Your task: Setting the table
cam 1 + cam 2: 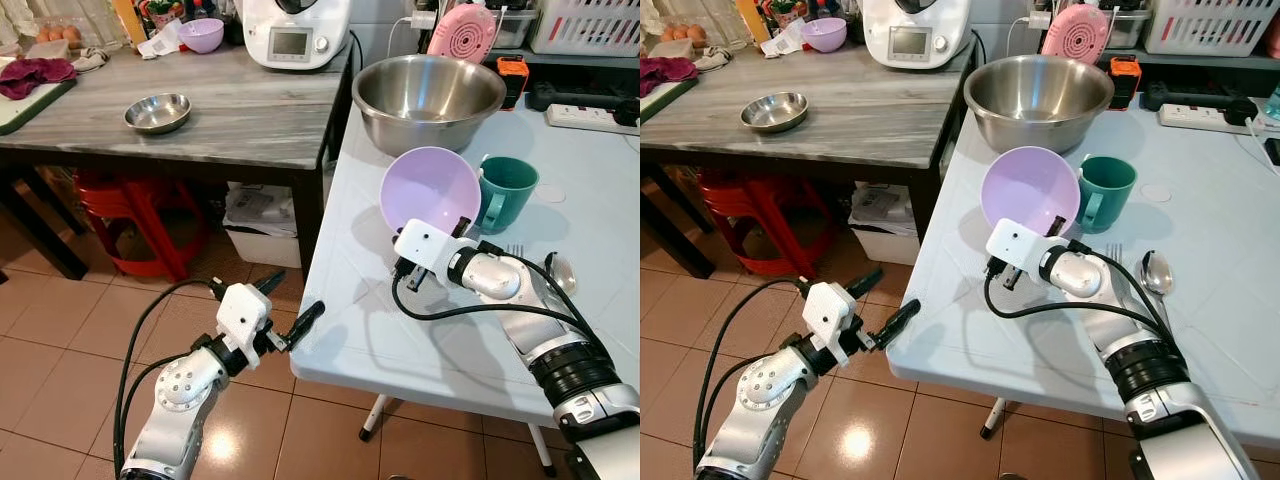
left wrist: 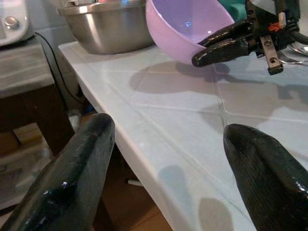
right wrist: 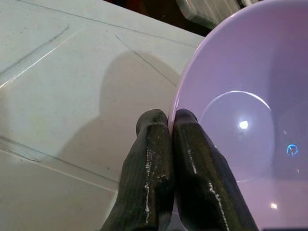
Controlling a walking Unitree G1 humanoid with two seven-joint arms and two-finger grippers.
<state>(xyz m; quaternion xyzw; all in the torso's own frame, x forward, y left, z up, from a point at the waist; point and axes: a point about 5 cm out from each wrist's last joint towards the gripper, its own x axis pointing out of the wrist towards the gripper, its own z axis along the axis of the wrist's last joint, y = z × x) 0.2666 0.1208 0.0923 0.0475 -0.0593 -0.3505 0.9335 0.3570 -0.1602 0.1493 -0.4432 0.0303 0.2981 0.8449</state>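
Observation:
A lilac plastic bowl (image 1: pixel 430 188) hangs tilted above the white table (image 1: pixel 400 330), its opening facing me. My right gripper (image 3: pixel 166 119) is shut on the bowl's lower rim, one finger inside and one outside. A teal mug (image 1: pixel 505 190) stands just to the right of the bowl. A spoon (image 1: pixel 1156 272) and a fork (image 1: pixel 515 250) lie beside my right arm. My left gripper (image 1: pixel 300 290) is open and holds nothing, level with the table's front-left edge and just off it, pointing toward the bowl (image 2: pixel 187 24).
A large steel mixing bowl (image 1: pixel 428 95) stands at the back of the white table, with a power strip (image 1: pixel 590 117) to its right. The grey counter (image 1: pixel 250 120) on the left holds a small steel bowl (image 1: pixel 157 112), a second lilac bowl (image 1: pixel 201 34) and a kitchen machine (image 1: pixel 295 30). A red stool (image 1: pixel 140 215) stands underneath.

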